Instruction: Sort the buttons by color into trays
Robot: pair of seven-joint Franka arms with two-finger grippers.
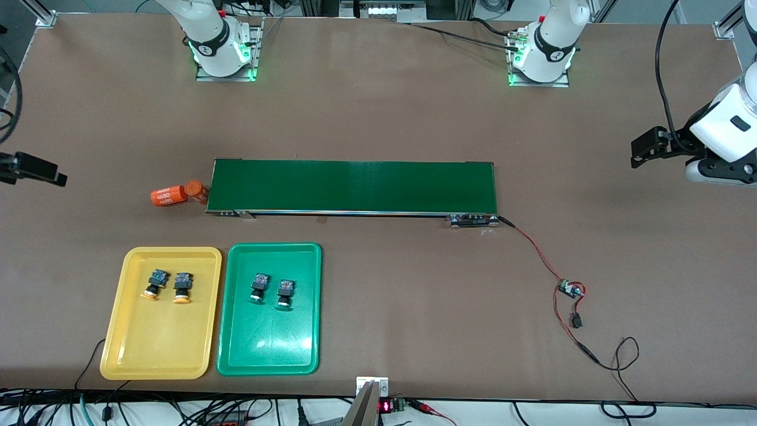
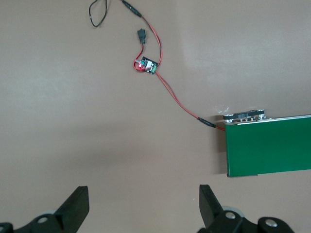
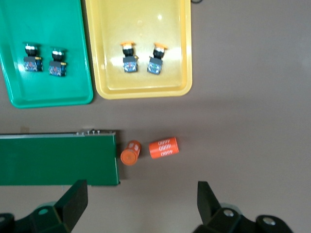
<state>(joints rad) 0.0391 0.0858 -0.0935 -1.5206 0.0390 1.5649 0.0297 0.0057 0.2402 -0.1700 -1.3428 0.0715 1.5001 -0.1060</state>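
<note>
Buttons, orange-yellow (image 1: 168, 286): two side by side in the yellow tray (image 1: 158, 361), in the half farther from the front camera.
Buttons, green (image 1: 271, 289): two side by side in the green tray (image 1: 269, 358), same half, at 3 o'clock of the orange-yellow pair in the front view.
Trays: just beside each other, near the table (image 1: 414, 307) edge closest to the front camera, toward the right arm's end.
Conveyor belt (image 1: 353, 186): farther from the front camera than the trays.
Orange cylinders (image 1: 178, 193): two, at the belt's end toward the right arm.
Circuit board (image 1: 571, 289): wired to the belt's other end.
Left gripper (image 2: 143, 206): fingers spread, holding nothing, over bare table near the board.
Right gripper (image 3: 141, 206): fingers spread, holding nothing, over the table by the cylinders.
</note>
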